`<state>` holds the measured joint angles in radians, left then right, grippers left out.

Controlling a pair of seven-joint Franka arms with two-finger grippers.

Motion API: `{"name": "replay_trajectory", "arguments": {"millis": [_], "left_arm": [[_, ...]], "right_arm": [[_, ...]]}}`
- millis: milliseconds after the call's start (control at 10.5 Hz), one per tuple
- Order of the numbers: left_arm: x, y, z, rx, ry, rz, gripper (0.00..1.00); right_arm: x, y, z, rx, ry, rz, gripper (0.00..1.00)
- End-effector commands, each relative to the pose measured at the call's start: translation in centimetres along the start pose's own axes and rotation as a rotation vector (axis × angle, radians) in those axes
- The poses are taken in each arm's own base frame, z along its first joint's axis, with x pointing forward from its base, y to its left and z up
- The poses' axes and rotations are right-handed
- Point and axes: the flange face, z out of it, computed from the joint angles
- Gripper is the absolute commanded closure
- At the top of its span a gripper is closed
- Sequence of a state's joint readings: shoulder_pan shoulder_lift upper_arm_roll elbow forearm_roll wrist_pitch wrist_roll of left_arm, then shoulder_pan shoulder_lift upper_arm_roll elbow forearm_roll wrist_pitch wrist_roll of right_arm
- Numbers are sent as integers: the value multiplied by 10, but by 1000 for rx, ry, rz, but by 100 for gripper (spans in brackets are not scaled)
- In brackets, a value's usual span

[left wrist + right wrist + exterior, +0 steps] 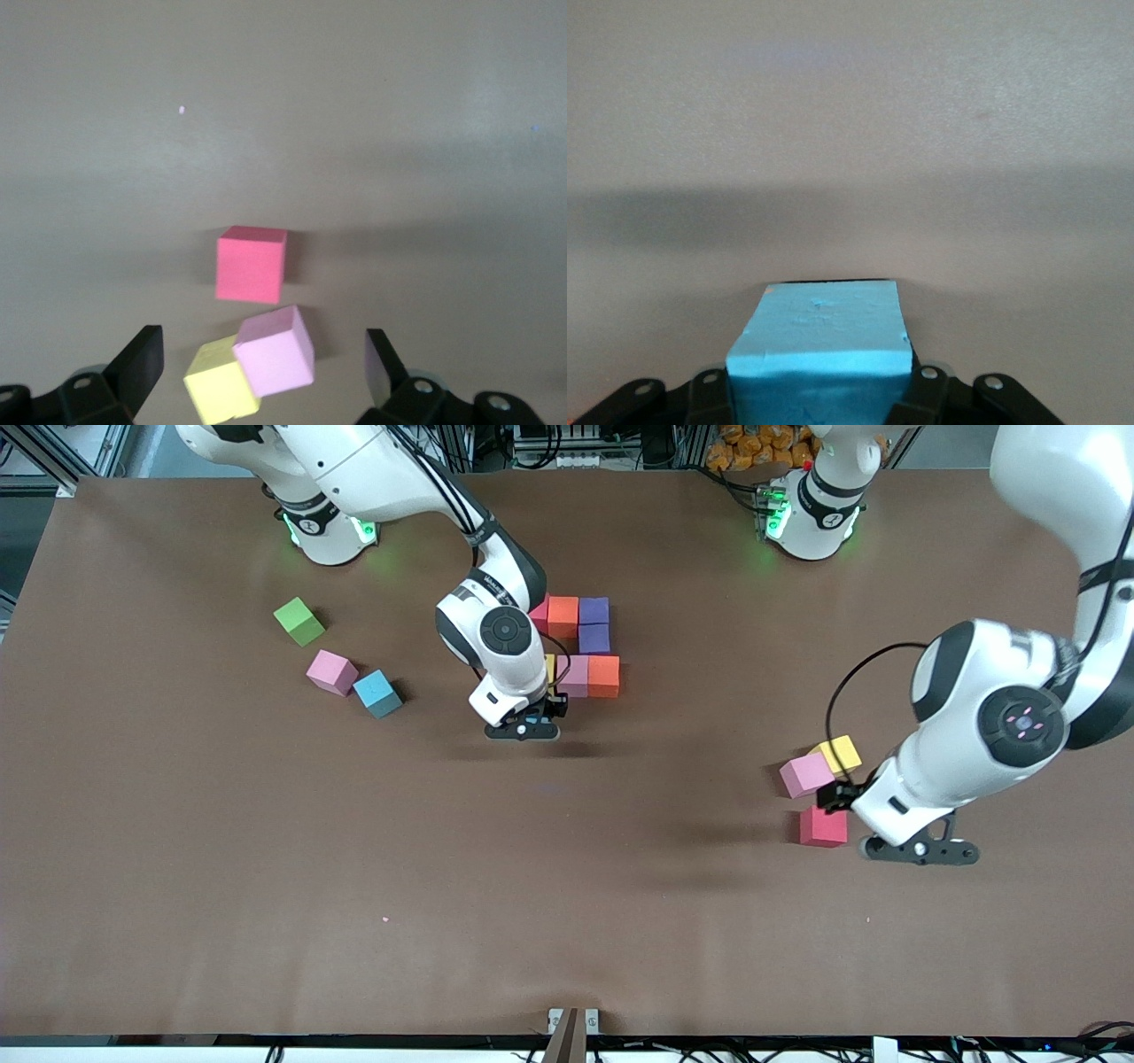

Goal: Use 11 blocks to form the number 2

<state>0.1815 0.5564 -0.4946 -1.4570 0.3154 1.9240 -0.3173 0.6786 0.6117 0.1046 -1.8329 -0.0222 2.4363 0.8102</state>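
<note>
Part of the number 2 (585, 646) lies mid-table: a red, an orange (563, 615) and a purple cube (594, 611) in a row, a purple cube (594, 638) below, then orange (603, 676), pink (576, 676) and a half-hidden yellow cube. My right gripper (532, 716) hangs over the table beside that yellow cube, shut on a light blue block (819, 332). My left gripper (263, 367) is open above a touching pink block (276, 352) and yellow block (217, 390). A red block (251, 263) lies close by, apart from them.
Toward the right arm's end lie a green cube (299, 621), a loose pink block (331, 672) and a light blue block (377, 693). The brown table (567, 886) is bare toward the front camera.
</note>
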Motion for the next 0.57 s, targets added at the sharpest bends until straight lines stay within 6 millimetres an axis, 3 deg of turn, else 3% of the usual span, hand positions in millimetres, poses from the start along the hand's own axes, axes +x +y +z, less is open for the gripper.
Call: {"name": "replay_trajectory", "arguments": {"millis": [0, 96, 478], "left_arm": [[5, -4, 17, -24, -15, -37, 0], [7, -18, 27, -27, -30, -64, 0], [17, -17, 67, -63, -21, -59, 0]], "right_arm": [[-1, -8, 0, -4, 0, 31, 63], [-6, -12, 2, -11, -7, 33, 63], [-18, -12, 7, -65, -51, 32, 63]]}}
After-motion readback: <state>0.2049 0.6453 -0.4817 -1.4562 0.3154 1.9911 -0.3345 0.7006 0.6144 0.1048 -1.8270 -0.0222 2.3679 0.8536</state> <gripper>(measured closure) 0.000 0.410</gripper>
